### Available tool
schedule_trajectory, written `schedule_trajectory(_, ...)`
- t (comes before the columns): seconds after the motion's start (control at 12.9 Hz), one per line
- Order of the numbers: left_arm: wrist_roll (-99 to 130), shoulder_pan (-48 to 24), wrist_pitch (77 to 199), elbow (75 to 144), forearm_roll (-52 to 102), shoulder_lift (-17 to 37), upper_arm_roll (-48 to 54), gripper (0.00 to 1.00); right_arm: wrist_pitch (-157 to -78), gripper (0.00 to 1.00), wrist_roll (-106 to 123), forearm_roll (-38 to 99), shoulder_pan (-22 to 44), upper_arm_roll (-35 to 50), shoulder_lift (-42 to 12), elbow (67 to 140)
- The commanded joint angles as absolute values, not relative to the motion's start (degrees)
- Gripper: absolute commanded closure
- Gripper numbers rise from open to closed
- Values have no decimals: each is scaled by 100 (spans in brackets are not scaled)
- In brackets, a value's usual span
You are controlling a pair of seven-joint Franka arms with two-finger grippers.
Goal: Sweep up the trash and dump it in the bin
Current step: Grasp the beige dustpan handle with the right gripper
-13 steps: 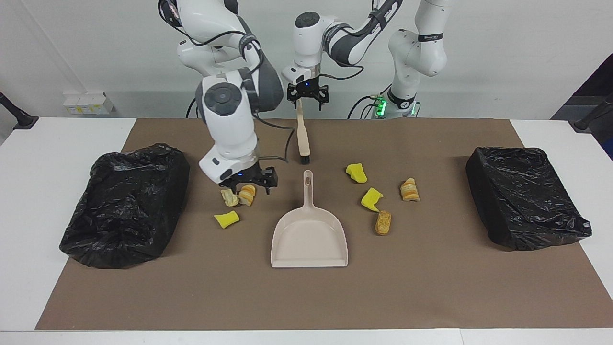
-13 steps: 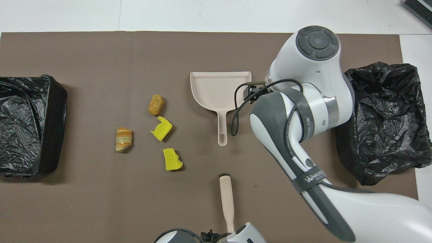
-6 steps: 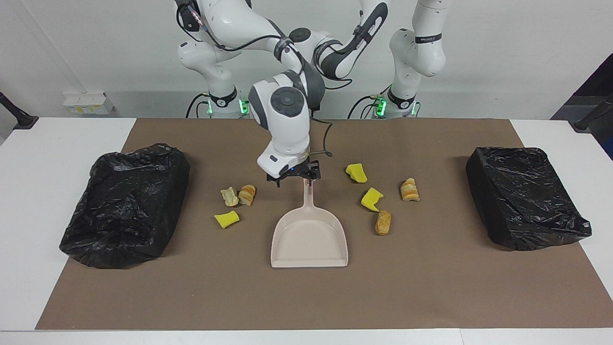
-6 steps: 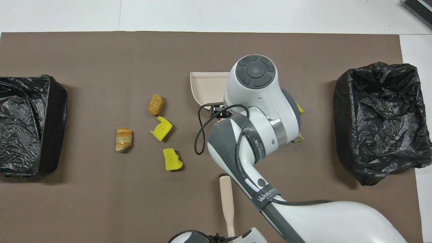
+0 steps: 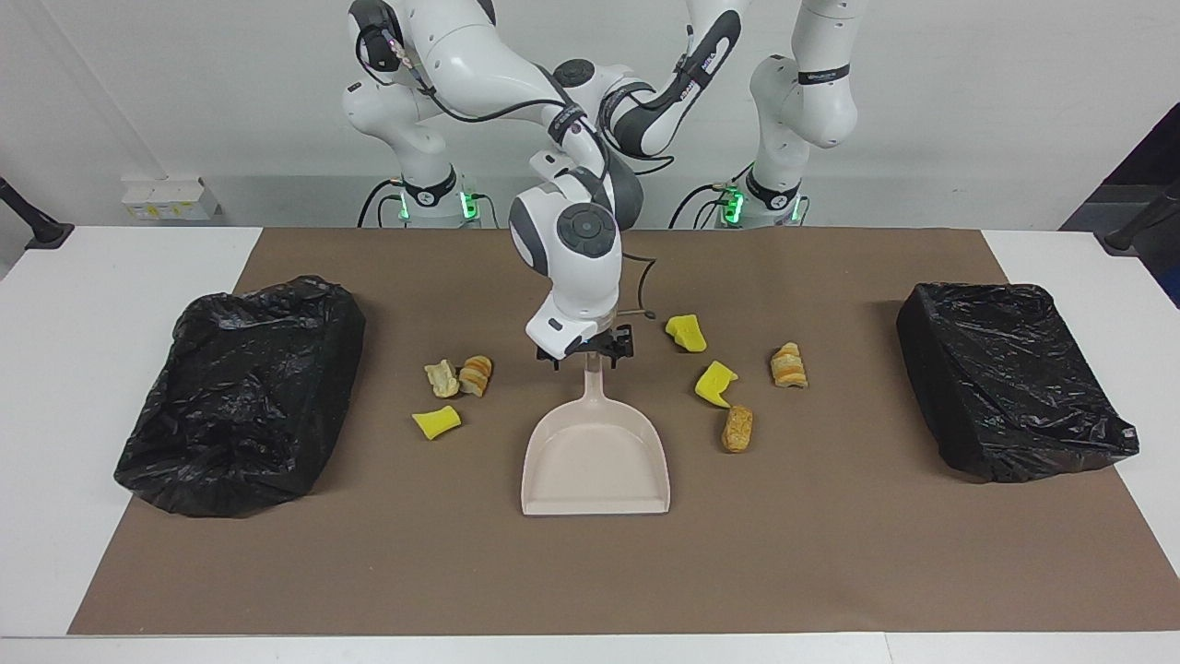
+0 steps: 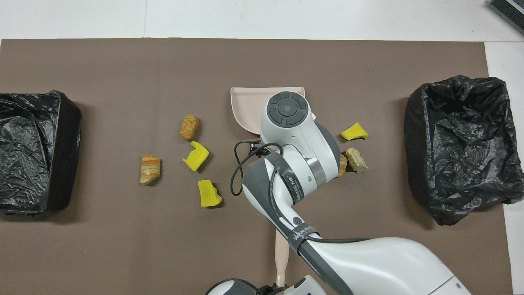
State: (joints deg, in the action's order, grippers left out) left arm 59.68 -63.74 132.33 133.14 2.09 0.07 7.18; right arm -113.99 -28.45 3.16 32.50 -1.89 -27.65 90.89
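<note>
The beige dustpan (image 5: 595,461) lies flat mid-mat, handle toward the robots; it also shows in the overhead view (image 6: 247,102). My right gripper (image 5: 591,358) is low over the handle, open, a finger on either side. My left gripper (image 6: 279,287) is shut on the brush (image 6: 281,262) by its handle; the right arm hides it in the facing view. The trash lies in two groups. Several bits (image 5: 715,383) lie beside the pan toward the left arm's end. Three bits (image 5: 436,421) lie toward the right arm's end.
A bin lined with a black bag (image 5: 244,397) stands at the right arm's end of the brown mat, and another (image 5: 1009,378) at the left arm's end. White table edges surround the mat (image 5: 590,572).
My right gripper has swung from over the bread bits at its own end across to the dustpan handle and come down over it. The left gripper has come down and shut on the brush.
</note>
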Motion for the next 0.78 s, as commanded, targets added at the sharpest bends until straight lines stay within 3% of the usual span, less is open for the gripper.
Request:
schedule_trajectory(0.0,6038,-6443,13097,13307,202,-131,624,100,-11514,1,-2725,413,3191,-70,-2549,9369)
schedule_trajectory(0.08,6029,-6399,12948,13298,193,-193,615,100,-11453,7,-2707,413,3190,-70,-2540,9387)
schedule_trajectory(0.23,5898,-6311,12387,13289,141,-456,598,100,-11435,50,-2497,430,3164,-70,-2540,9378)
schedule_trajectory(0.39,5268,-5926,11701,13289,132,-789,598,100,-11478,100,-2487,746,3138,-70,-2549,9387)
schedule_trajectory(0.7,4799,-5346,11144,13307,-481,-896,598,100,-11540,100,-2375,747,3138,-70,-2549,9378)
